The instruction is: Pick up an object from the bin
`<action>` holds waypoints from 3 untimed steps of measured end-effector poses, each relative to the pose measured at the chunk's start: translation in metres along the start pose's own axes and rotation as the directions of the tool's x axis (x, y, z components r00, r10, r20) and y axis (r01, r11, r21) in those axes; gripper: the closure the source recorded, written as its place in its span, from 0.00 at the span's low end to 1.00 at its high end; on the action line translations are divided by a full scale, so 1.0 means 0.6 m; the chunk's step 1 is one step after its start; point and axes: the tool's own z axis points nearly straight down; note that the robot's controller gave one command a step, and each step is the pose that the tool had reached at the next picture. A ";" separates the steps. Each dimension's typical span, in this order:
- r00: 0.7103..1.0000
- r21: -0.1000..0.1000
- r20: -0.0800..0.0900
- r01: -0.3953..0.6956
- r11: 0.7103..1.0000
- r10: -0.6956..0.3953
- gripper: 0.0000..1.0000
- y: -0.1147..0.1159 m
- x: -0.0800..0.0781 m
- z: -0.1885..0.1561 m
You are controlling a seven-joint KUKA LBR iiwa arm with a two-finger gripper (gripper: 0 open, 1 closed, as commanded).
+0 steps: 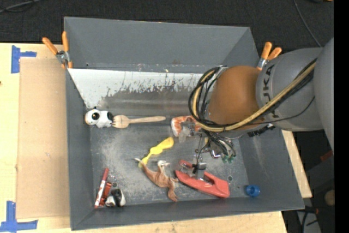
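1. Red marks the likely target: a long, flat red piece (210,185) lies on the floor of the bin (158,46), near the front wall and right of centre. The claw (198,167) is low over its left end. Whether it touches the piece or hangs just above it, I cannot tell.
2. Whether the claw is wide or narrow I cannot tell, because wires and dark wrist parts crowd that spot. Nothing shows as held in it.
3. Done, as I judge it: the arm is in from the right, its orange cover (234,96) is over the bin's right half, and the claw is down near floor level. The approach looks close to complete.
4. Left to do: a firm grip and the lift out of the bin. The red piece lies flat on the floor, so no lift has begun.
5. Close neighbours:
   - a brown toy animal (161,175) just left of the red piece
   - a yellow piece (157,149) farther back and left
   - a blue bit (251,190) past the red piece's right end
6. Well apart from the claw: a wooden fork (139,120) with a black-and-white ball (97,117) at its left end, and a red-and-black thing (106,192) in the front left corner.
7. The red piece is low and flat — a grip on it may slip, and the toy animal is near enough to be nudged.
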 end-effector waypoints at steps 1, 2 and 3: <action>0.993 -0.001 -0.009 0.117 0.993 -0.117 0.00 -0.003 0.028 0.021; 0.981 -0.004 -0.012 0.193 0.981 -0.193 1.00 0.054 -0.111 0.025; 0.981 -0.004 -0.012 0.192 0.981 -0.192 1.00 0.054 -0.111 0.025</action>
